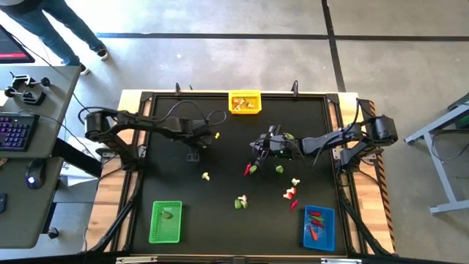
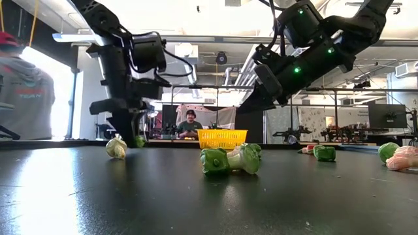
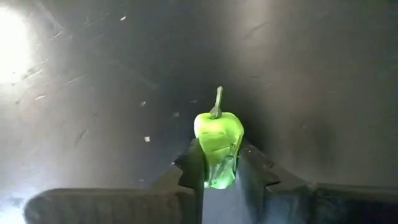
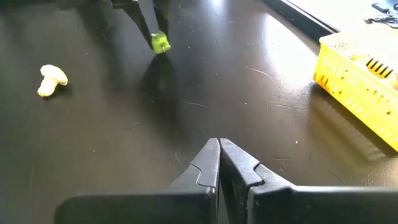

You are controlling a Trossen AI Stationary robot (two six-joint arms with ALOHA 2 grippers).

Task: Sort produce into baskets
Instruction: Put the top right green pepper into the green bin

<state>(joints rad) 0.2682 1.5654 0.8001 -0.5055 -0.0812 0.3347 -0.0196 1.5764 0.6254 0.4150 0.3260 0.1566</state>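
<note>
My left gripper [image 3: 219, 163] is over the table's left middle [image 1: 194, 147] and is shut on a small green toy pepper [image 3: 217, 134]. The pepper also shows in the right wrist view [image 4: 160, 42]. My right gripper [image 4: 219, 149] is shut and empty above the table's middle [image 1: 258, 147]. Loose red, green and whitish pieces lie on the mat, among them a whitish piece [image 1: 206, 176] and a green and whitish pair [image 2: 230, 160]. The yellow basket [image 1: 245, 102] stands at the far edge, the green basket [image 1: 165, 221] at near left and the blue basket [image 1: 319, 227] at near right. My left gripper pinches the pepper's body [image 3: 221, 171] between its two fingers, at the end away from the stem. The fingers point down from above. The stem end [image 3: 217, 99] sticks out beyond the fingertips. The pepper hangs a little above the mat, with its shadow under it.
The green basket holds a green piece [image 1: 168, 214], the blue basket holds red pieces [image 1: 315, 220], and the yellow basket holds pale pieces. A small yellow bit [image 1: 216, 136] lies near my left gripper. A person [image 1: 51, 29] stands beyond the far left corner, by a desk with a keyboard [image 1: 15, 132].
</note>
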